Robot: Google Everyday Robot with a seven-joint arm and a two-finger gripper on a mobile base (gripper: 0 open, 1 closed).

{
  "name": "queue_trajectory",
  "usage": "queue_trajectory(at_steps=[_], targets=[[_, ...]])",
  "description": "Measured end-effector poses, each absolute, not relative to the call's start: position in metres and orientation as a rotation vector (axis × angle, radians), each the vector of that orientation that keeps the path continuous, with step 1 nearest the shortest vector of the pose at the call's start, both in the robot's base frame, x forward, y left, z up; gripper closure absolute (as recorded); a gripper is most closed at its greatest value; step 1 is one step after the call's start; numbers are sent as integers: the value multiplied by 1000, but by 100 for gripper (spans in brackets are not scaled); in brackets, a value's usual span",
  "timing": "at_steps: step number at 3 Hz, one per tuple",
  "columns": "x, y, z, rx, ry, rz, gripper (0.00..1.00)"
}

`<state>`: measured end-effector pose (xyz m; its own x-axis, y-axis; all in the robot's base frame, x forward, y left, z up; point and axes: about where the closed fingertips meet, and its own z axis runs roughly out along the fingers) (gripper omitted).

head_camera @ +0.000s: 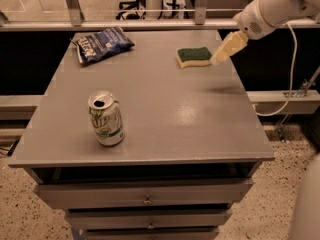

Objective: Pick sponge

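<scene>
Hovering at the far right side of the tabletop, the pale cream two-finger gripper (220, 56) slants down and to the left from the rounded white arm (272, 9) that reaches in from the upper right corner. Its tip sits just beside the right end of the sponge; whether the two touch cannot be told, but the gripper is spread open (though it reads as one tapered cream shape from this angle). A faint dark shadow (225, 90) lies on the surface nearer the front, below the gripper.

The small rectangular sponge with a dark green scouring top over a pale yellow foam base (194, 56) lies flat on the flat grey metal tabletop (165, 109), toward the far right corner.

A crumpled dark blue snack bag (102, 43) lies at the far left corner, well apart from the sponge. An opened green and white drink can (106, 118) stands upright near the front left, well apart from both.

Under the tabletop are stacked grey drawers with small knobs (145, 194). A white cable (292, 69) hangs behind the arm down the right side, above a speckled floor (260, 209). A metal rail (150, 24) runs behind the table.
</scene>
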<state>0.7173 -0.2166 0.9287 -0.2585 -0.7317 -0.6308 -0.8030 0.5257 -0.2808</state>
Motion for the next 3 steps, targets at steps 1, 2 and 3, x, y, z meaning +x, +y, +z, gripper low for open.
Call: queue_trajectory(at_steps=[1, 2, 3], targets=[[748, -216, 911, -1139, 2073, 202, 0], [764, -214, 895, -1083, 2107, 249, 0], [773, -207, 877, -1081, 2143, 265, 0]])
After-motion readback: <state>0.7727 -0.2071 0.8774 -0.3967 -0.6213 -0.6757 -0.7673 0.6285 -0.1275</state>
